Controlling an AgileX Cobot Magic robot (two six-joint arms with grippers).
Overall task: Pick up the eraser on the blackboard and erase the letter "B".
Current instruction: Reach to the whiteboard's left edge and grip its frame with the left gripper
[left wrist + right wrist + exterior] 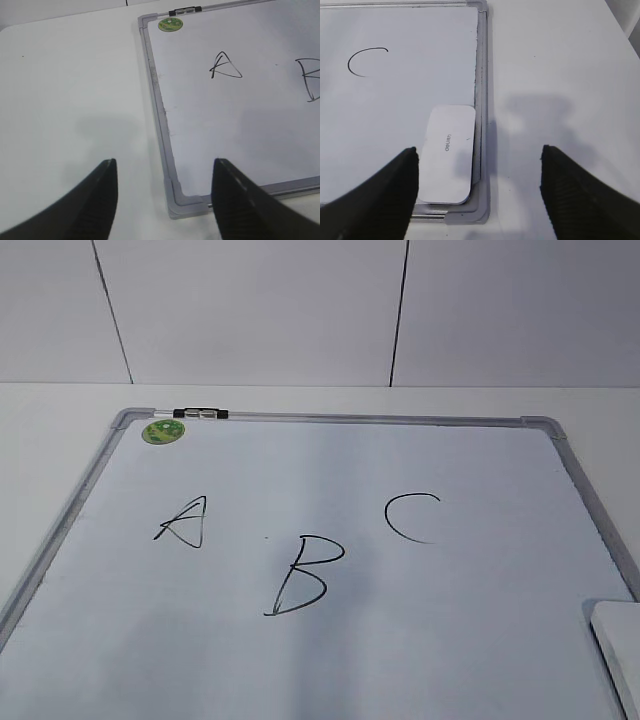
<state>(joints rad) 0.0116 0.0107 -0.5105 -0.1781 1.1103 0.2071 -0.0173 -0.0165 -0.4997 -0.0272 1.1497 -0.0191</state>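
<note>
The blackboard (330,660) is a white board with a grey frame, lying flat on the table. The letter "B" (303,575) is drawn in black near its middle, between an "A" (184,522) and a "C" (410,517). The eraser (447,154) is a flat white block lying in the board's near right corner; its edge shows in the exterior view (618,650). My right gripper (479,155) is open above that corner, the eraser just inside its left finger. My left gripper (164,167) is open and empty above the board's near left corner (177,200). Part of the "B" (311,80) shows there.
A black-and-silver marker (200,414) lies on the top frame beside a round green sticker (163,431). A white table (70,100) surrounds the board. A white panelled wall (320,310) stands behind.
</note>
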